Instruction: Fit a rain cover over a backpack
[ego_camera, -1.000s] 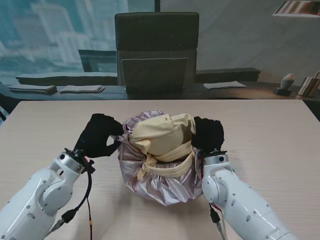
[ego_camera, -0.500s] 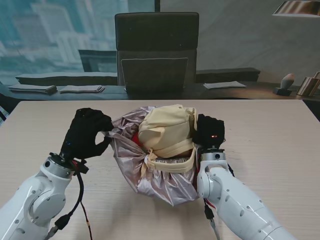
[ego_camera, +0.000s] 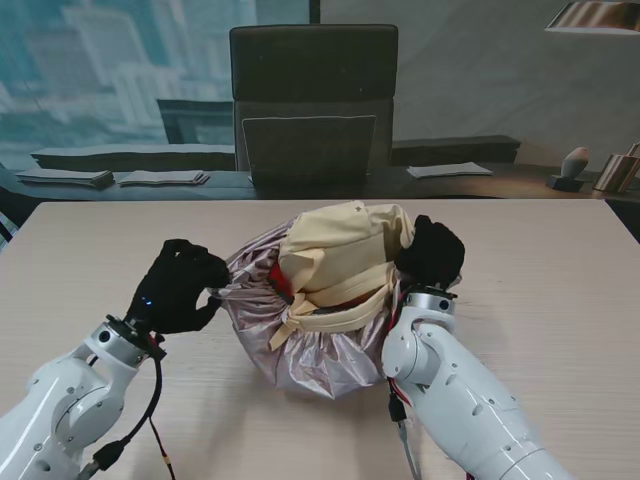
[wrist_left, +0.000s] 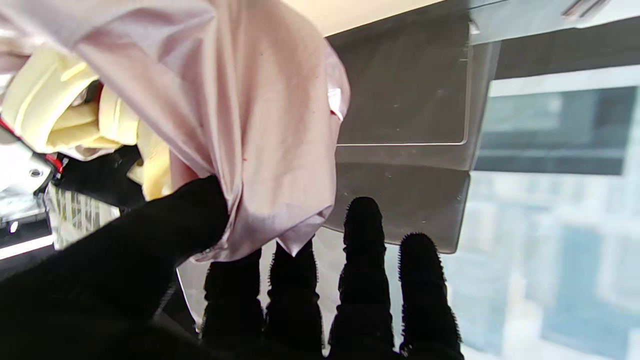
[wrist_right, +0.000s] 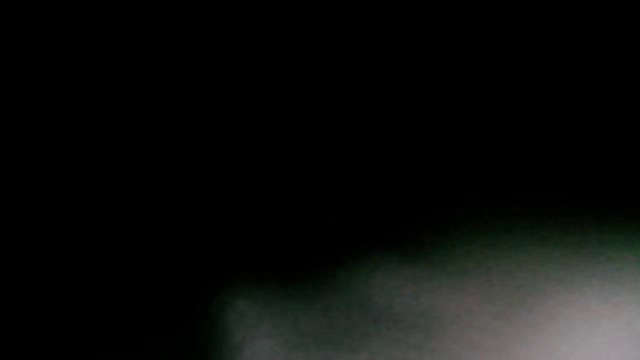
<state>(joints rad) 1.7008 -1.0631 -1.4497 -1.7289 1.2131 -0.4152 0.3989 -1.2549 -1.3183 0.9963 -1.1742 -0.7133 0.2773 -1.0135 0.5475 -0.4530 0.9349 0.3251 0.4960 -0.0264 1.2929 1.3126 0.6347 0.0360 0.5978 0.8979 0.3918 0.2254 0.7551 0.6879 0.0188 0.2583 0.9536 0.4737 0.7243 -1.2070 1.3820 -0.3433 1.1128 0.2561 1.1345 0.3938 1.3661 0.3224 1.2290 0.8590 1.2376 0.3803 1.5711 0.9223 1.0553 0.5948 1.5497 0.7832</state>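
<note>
- Nearest me: both white arms rise from the near corners of the stand view, and the bundle sits between them on the pale wooden surface (ego_camera: 560, 290), about mid-width.
- Left hand (ego_camera: 178, 287), black-gloved, at the bundle's left edge. Fingers are closed on a gathered fold of the rain cover (ego_camera: 310, 350). The left wrist view confirms it: the thumb pins the pinkish-silver cloth (wrist_left: 240, 115) against the fingers (wrist_left: 364, 235), and the fabric runs taut away from the pinch.
- Rain cover: thin, shiny, silver-lilac, heavily creased. It wraps the near and left sides of the backpack (ego_camera: 340, 255) and bunches underneath it. The rim looks gathered, probably elasticated.
- Backpack: soft, cream-yellow, slumped, with a strap across its near face and a small red detail at its left. The top and far-right portion is uncovered.
- Right hand (ego_camera: 432, 252), also gloved, is pressed against the backpack's far-right side. Cannot tell whether it grips pack, cover or nothing; the right wrist view is almost entirely dark.
- Progress, judged: roughly half done. Cover seated on the near side; remaining is stretching the rim over the exposed top and far side, then settling it all round.
- Far: a dark chair (ego_camera: 314, 100) beyond the surface's far edge.
</note>
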